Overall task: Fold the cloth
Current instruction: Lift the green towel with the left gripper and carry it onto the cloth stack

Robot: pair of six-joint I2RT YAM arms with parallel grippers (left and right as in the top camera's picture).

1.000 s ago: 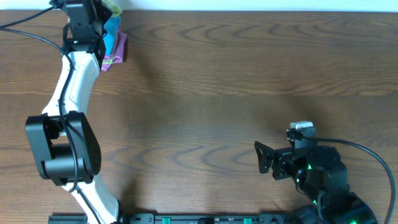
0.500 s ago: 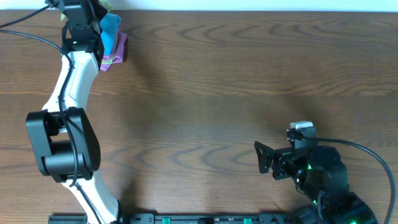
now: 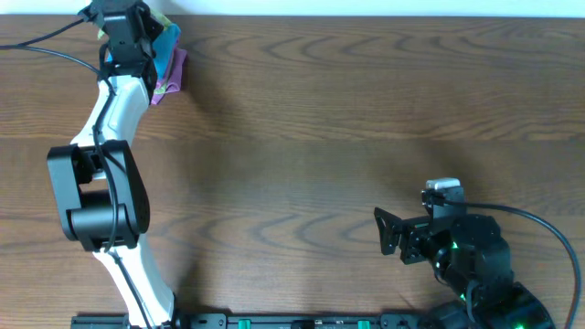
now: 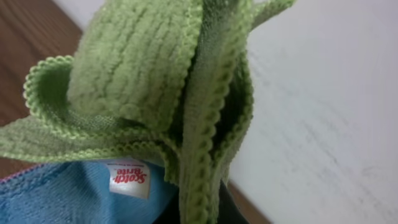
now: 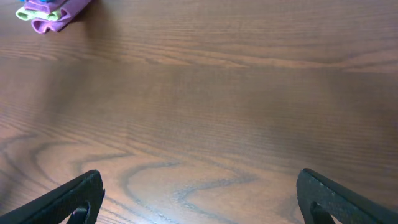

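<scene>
The lime-green cloth (image 4: 143,68) fills the left wrist view, bunched into upright folds with its hemmed edge running down into the jaws. My left gripper (image 4: 200,210) is shut on that edge, and its dark fingers barely show behind the fabric. From overhead this gripper (image 3: 135,20) is at the table's far left corner, with only a sliver of the cloth (image 3: 164,18) showing beside it. My right gripper (image 3: 388,233) stands open near the front right, far from the cloth. Nothing lies between its fingers (image 5: 81,198), only bare wood.
A bright blue cloth (image 4: 74,193) with a white label lies right under the green one. It rests on a purple cloth (image 3: 174,68) at the far left corner, and the pile also shows in the right wrist view (image 5: 50,12). The table's back edge meets a white surface (image 4: 323,99).
The left arm has moved down a little at the back corner, still gripping the green cloth. The right arm has not moved.
</scene>
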